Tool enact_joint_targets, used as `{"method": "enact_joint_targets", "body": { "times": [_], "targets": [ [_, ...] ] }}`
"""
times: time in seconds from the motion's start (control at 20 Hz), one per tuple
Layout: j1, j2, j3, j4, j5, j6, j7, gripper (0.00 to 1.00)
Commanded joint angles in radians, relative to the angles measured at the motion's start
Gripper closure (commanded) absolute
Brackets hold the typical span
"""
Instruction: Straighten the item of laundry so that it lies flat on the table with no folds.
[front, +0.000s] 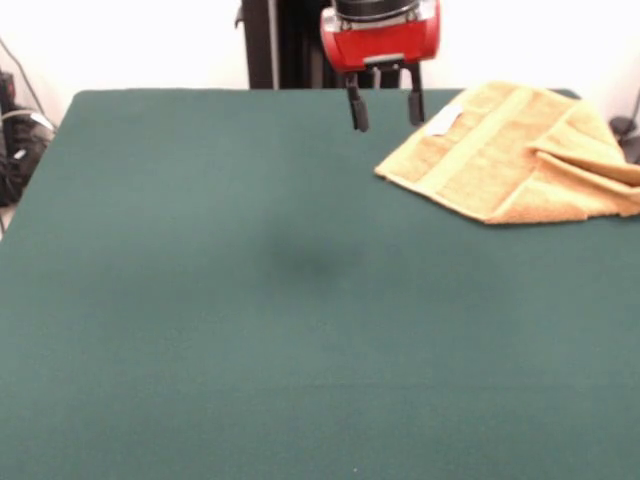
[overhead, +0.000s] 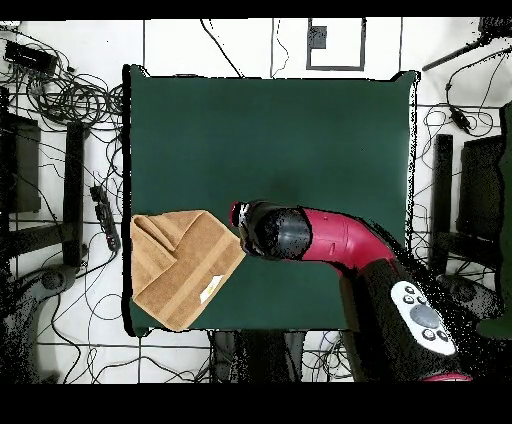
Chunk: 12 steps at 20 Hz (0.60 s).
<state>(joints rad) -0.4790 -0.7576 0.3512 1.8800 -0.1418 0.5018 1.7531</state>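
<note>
My gripper (front: 385, 108): fingers spread, holding nothing; upper centre of front view
Golden-orange terry-cloth towel (front: 520, 150): folded over; upper right, on dark green felt-covered table (front: 250, 300)

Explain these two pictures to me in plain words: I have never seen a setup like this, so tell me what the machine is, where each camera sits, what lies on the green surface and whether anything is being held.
The machine is a robot arm, red and black, ending in a gripper with two dark fingers. One picture is taken from across the table, facing the robot, so the arm comes down from the top. The other looks straight down from above, with the robot's base at the bottom.

On the green table lies one thing: a golden-orange towel, near an edge of the table, on the far side in the front view. It is not flat; one end is folded over itself. A small white tag shows on it.

The gripper hangs open beside the towel, above the table, holding nothing.
</note>
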Motion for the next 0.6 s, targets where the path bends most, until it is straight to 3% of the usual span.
{"method": "enact_joint_targets", "body": {
  "times": [0.05, 0.3, 0.6],
  "targets": [
    [0.083, -0.003, -0.066, -0.052, -0.168, 0.051, -0.019, 0.00],
    [0.074, 0.011, -0.050, -0.031, -0.197, -0.056, 0.025, 0.00],
    [0.084, -0.011, -0.048, -0.030, -0.211, -0.028, 0.060, 0.00]
  ]
}}
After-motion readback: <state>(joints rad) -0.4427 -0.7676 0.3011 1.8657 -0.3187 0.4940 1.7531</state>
